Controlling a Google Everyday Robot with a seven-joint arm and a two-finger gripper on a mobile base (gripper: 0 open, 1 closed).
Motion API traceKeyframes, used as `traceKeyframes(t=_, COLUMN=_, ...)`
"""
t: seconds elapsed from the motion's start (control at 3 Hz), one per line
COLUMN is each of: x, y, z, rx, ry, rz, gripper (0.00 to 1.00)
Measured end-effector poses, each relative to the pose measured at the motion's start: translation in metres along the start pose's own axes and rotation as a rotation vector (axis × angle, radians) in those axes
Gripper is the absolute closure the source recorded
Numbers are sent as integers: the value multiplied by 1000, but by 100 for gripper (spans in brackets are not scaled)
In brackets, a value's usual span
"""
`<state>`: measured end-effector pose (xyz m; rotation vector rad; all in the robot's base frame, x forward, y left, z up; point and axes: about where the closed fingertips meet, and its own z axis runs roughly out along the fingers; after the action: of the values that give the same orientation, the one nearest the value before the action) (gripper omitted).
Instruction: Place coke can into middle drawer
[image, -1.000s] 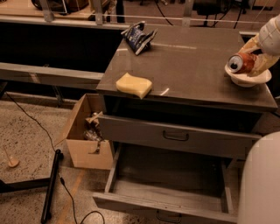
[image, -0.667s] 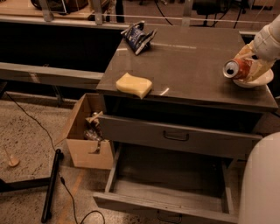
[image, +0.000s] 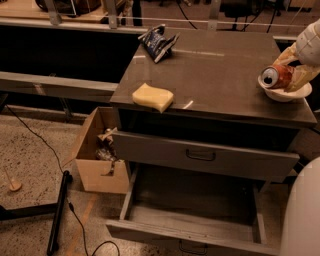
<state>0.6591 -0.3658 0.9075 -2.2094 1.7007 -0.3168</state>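
The coke can (image: 276, 76) is red with a silver top facing left. It lies tilted over the white bowl (image: 285, 95) at the right edge of the cabinet top. My gripper (image: 292, 69) reaches in from the right, and its tan fingers (image: 301, 77) are closed around the can's body. The middle drawer (image: 192, 220) is pulled far out below, showing an empty grey interior; its front is at the bottom of the view. The top drawer (image: 200, 155), with a dark loop handle, sits above it and is out only a little.
A yellow sponge (image: 152, 97) lies near the front left of the cabinet top (image: 215, 75), and a dark blue chip bag (image: 158, 41) at the back left. A cardboard box (image: 100, 155) stands on the floor left of the cabinet. My white body (image: 302, 215) fills the lower right.
The can has shifted slightly above the bowl as my gripper holds it, its top first dipping left, then rising a little. The drawers and other objects have not moved.
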Motion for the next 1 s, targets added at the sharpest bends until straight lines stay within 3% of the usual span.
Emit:
traceKeyframes(t=0.33, x=-26, y=19, z=-35, rx=-25, ry=-3, rz=23, gripper=100)
traceKeyframes(t=1.0, x=-111, y=81, z=-68, rx=-82, ry=-127, rz=99, gripper=100)
